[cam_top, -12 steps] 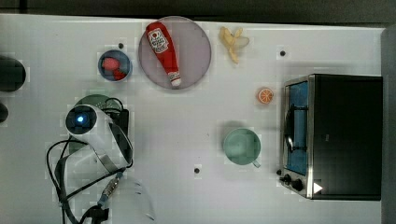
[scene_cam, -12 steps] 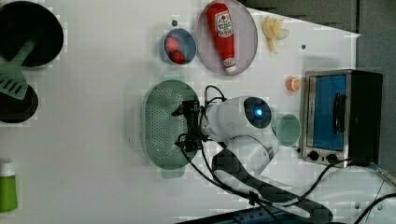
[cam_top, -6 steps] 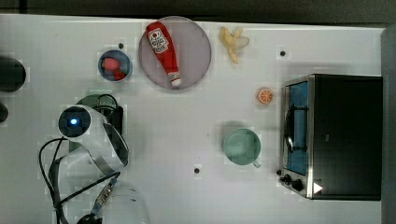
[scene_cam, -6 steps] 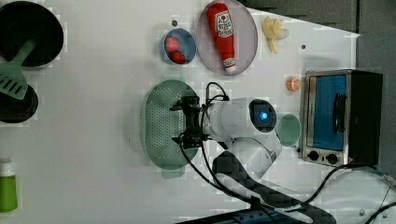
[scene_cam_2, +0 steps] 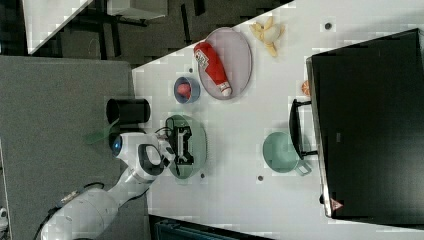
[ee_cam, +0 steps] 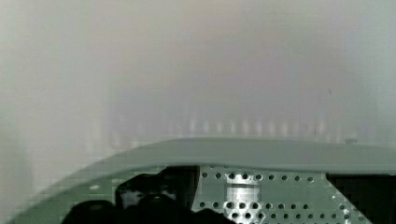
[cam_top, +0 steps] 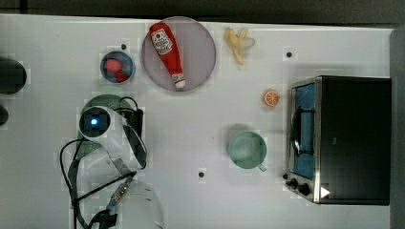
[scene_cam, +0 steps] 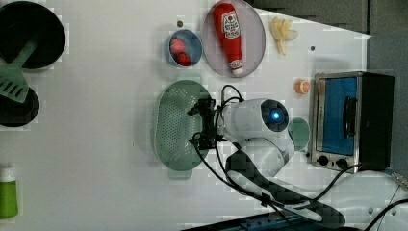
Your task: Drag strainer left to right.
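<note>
Bench point(cam_top: 57, 43) mid strip betw. strainer point(scene_cam: 175, 127) & mug point(cam_top: 247, 150): bare, passable for me. Obstacles: mug in front of toaster oven point(cam_top: 341, 138) at the top view's right edge; plate w/ ketchup bottle point(cam_top: 167, 50) & blue bowl point(cam_top: 117, 67) near far edge. Orange slice point(cam_top: 271, 98) beside oven. Banana point(cam_top: 239, 43) at far edge.

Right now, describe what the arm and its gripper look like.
The arm is glossy white with rounded shells and dark joint bands. A round blue light glows on its wrist housing. The gripper is black and boxy, and black cables loop from it along the arm.
</note>
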Robot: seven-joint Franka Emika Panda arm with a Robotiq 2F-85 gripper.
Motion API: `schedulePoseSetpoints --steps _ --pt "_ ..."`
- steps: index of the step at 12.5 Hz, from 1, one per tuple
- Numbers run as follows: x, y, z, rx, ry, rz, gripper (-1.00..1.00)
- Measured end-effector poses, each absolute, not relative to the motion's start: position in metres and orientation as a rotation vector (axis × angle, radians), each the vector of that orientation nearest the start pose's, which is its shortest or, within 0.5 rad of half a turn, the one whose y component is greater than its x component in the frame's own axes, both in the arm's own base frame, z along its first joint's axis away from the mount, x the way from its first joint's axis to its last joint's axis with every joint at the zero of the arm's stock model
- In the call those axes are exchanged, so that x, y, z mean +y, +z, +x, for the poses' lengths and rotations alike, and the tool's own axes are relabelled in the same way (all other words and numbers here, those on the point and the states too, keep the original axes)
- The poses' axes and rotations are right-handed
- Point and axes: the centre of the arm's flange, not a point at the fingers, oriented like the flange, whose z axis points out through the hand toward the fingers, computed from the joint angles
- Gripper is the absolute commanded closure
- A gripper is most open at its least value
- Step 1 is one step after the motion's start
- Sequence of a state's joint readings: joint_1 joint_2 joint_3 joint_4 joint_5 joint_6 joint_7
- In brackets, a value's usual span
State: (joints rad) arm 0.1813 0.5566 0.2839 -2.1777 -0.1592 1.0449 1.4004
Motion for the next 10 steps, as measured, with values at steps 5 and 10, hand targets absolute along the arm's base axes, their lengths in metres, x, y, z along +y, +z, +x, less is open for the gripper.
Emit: schedulePoseSetpoints --steps 5,10 --pt "0.231 0.144 0.471 2.333 0.129 -2.182 -1.00" --pt "0.175 0.144 0.465 2.347 0.076 -2.235 -1.00"
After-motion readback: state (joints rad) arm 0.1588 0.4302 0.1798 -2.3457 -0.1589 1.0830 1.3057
